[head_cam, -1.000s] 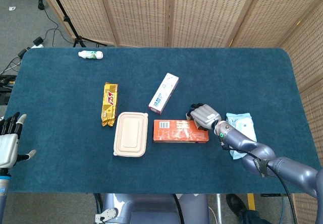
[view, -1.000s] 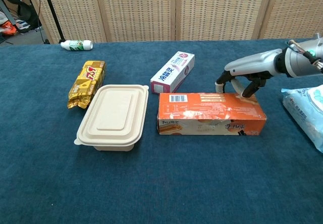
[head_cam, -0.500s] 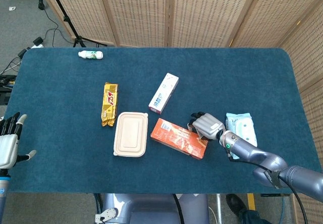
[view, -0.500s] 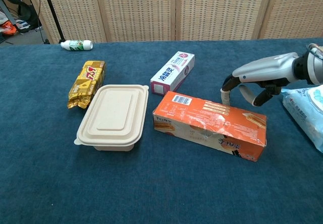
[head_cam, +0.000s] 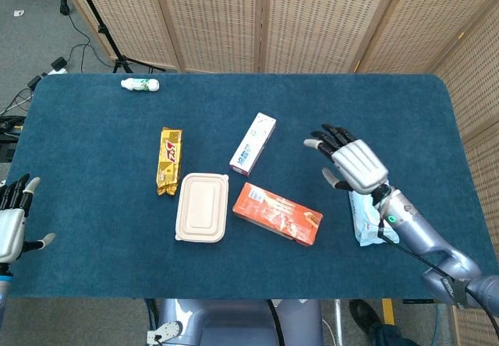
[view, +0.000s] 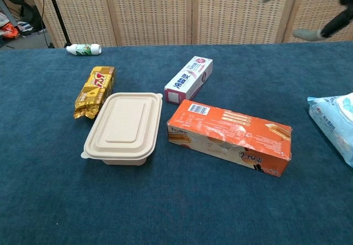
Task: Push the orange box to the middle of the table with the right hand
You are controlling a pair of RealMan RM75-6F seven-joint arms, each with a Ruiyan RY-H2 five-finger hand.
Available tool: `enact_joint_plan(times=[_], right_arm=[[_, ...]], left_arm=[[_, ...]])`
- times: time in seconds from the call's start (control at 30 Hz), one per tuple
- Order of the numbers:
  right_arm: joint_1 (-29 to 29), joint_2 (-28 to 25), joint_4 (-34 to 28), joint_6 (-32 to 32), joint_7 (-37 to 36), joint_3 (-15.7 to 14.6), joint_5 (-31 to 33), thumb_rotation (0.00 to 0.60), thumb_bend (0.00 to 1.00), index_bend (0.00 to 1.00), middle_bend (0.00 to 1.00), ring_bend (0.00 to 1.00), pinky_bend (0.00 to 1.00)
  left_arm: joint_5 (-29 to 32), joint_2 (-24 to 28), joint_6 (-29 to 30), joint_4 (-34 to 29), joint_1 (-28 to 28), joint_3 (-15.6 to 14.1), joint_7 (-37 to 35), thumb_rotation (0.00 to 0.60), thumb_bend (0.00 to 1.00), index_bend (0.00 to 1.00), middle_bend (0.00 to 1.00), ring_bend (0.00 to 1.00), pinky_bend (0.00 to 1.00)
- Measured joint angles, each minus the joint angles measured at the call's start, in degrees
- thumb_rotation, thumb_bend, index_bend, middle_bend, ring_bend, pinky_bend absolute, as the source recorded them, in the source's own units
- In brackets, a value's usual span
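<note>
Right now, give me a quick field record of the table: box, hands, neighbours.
orange box: lying flat, angled, just right of the beige lidded container, a narrow gap between them
right robot hand: raised off the table, fingers spread, holding nothing, clear of the box
left robot hand: at the table's left edge, fingers apart, holding nothing
white carton: behind the box, apart from it
yellow snack pack: left of the container
wipes pack: right of the box, under the right arm
small bottle: far left back
</note>
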State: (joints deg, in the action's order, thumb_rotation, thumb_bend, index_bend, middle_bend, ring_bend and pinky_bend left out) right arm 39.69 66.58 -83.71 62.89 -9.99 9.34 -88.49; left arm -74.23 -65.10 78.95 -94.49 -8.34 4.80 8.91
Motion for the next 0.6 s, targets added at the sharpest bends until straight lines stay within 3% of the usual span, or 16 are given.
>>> enact_joint_plan(times=[0.23,0.4,0.6], right_arm=[[-13.95,-2.62,-1.08,16.63,-0.39,-1.83,0.32,0.600,0.00,0.00,0.00,0.00,0.00],[-21.12,-2.16,-0.97,23.16,0.25,-3.79,2.10,0.600,0.00,0.00,0.00,0.00,0.00],[-26.72,2.25,1.92,28.03,1.70,-5.33,4.05,0.600,0.00,0.00,0.00,0.00,0.00]], left_arm=[[-1.90,0.43,0.90,0.15,0.59,-0.69,-1.37,0.600,0.00,0.00,0.00,0.00,0.00],[-3.80,0.41,2.01,0.56,1.04,-1.22,-2.10,0.600,0.00,0.00,0.00,0.00,0.00],[-5.88,0.18,3.73,1.38,1.52,-1.56,-3.38,0.600,0.00,0.00,0.00,0.00,0.00]])
